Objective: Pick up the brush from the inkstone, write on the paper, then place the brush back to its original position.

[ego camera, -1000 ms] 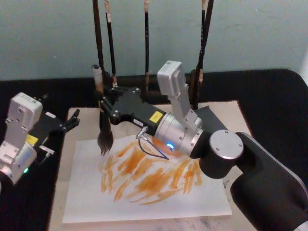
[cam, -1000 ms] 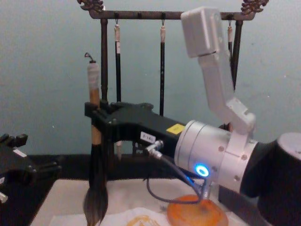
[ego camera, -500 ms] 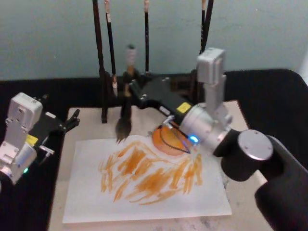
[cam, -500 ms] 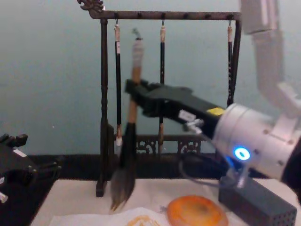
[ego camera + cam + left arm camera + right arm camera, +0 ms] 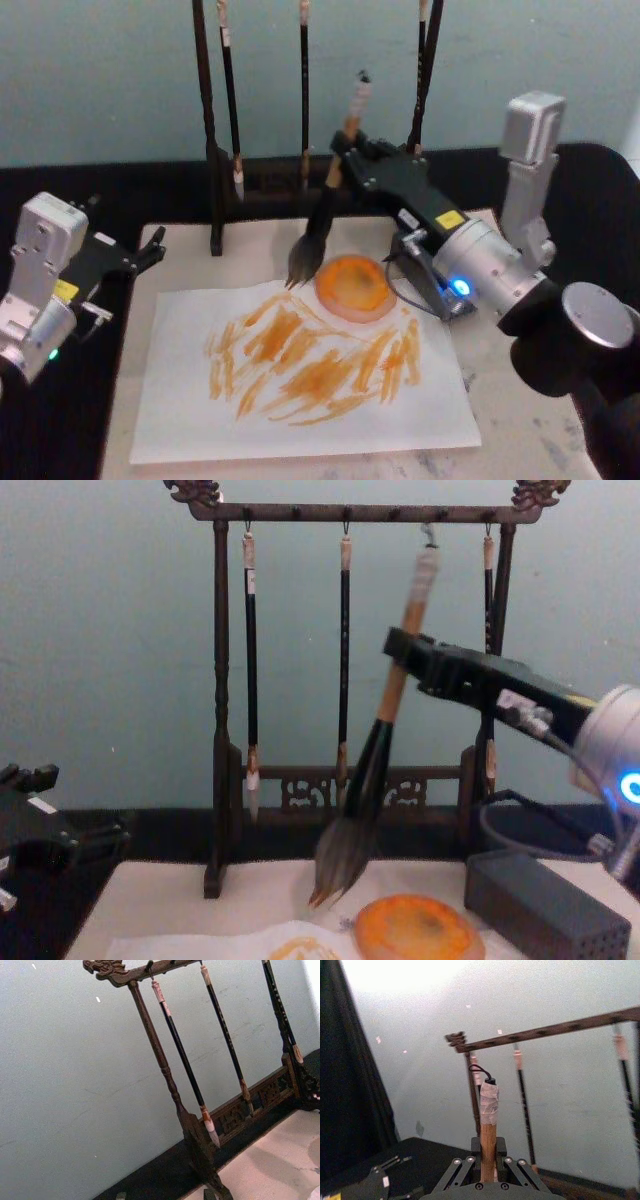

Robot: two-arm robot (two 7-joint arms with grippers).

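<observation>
Near the inkstone's (image 5: 352, 288) left rim, the right hand (image 5: 341, 160) clenches the brush (image 5: 321, 217), which tilts with its bristles down-left. Its yellow label (image 5: 441, 218) is unreadable. The left hand (image 5: 142, 254) is parked left.

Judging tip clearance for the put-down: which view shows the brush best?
Chest view: side-on, whole brush, bristles clear of the inkstone. Head view foreshortens it; right wrist view shows its capped handle in the right gripper.

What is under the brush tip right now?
The brush, tilted in the right end effector, hangs bristles-down just left of the inkstone, over the beige mat at the far edge of the paper. Whether the tip touches down cannot be seen.
</observation>
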